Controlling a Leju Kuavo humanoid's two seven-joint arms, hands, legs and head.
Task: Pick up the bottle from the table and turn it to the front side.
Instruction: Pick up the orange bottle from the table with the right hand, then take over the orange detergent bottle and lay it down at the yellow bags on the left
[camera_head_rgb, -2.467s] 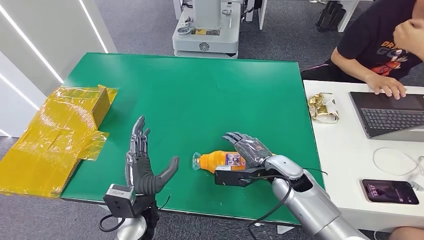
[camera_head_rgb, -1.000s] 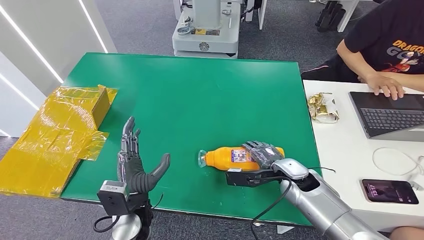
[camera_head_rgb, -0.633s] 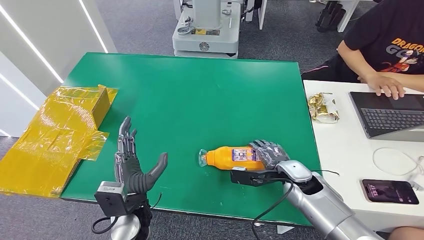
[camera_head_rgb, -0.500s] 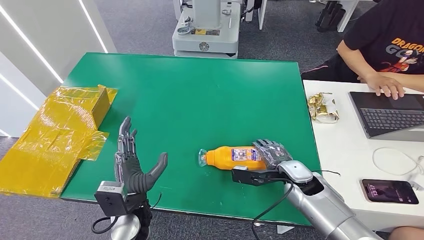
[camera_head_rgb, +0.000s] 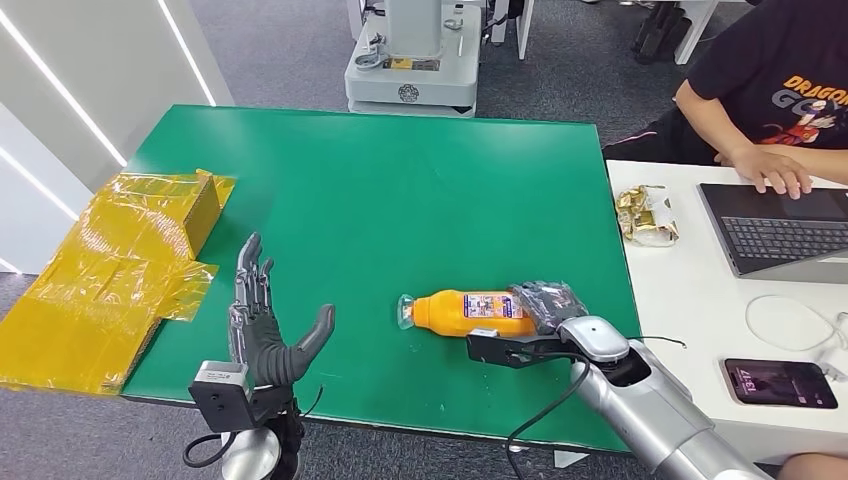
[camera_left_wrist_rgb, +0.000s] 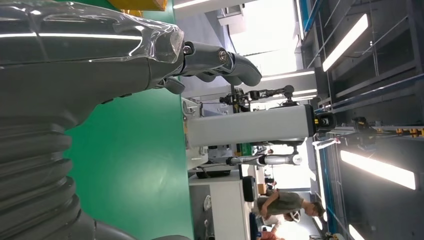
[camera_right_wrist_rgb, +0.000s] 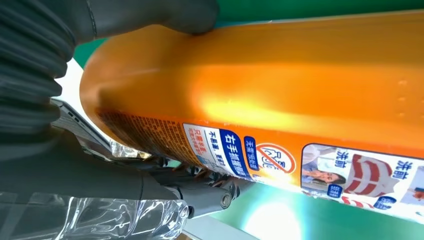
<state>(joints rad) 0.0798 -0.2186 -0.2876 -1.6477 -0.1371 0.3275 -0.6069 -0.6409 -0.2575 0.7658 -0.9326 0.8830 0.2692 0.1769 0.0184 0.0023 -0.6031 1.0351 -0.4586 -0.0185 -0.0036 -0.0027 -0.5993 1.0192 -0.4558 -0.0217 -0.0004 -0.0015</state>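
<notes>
The orange bottle (camera_head_rgb: 465, 310) lies on its side on the green table (camera_head_rgb: 380, 190), clear cap toward my left, label facing up. My right hand (camera_head_rgb: 548, 305) wraps the bottle's base end, fingers curled over it. In the right wrist view the bottle (camera_right_wrist_rgb: 300, 90) sits between the thumb (camera_right_wrist_rgb: 150, 15) and the darker fingers (camera_right_wrist_rgb: 200, 192), the thumb touching it. My left hand (camera_head_rgb: 262, 325) stands over the table's front edge with fingers spread and holds nothing; a gap separates it from the cap. The left wrist view shows that hand (camera_left_wrist_rgb: 75, 65) over green table.
A cardboard box wrapped in yellow tape (camera_head_rgb: 110, 270) hangs over the table's left edge. A white desk (camera_head_rgb: 690, 300) on the right carries a laptop (camera_head_rgb: 780, 230), phone (camera_head_rgb: 780, 383) and snack wrapper (camera_head_rgb: 645, 215); a person (camera_head_rgb: 770, 90) sits there. A robot base (camera_head_rgb: 415, 60) stands behind.
My right hand has slid from the label toward the bottle's base, and the bottle has shifted slightly right with its label now uncovered. My left hand has drifted a little left and back.
</notes>
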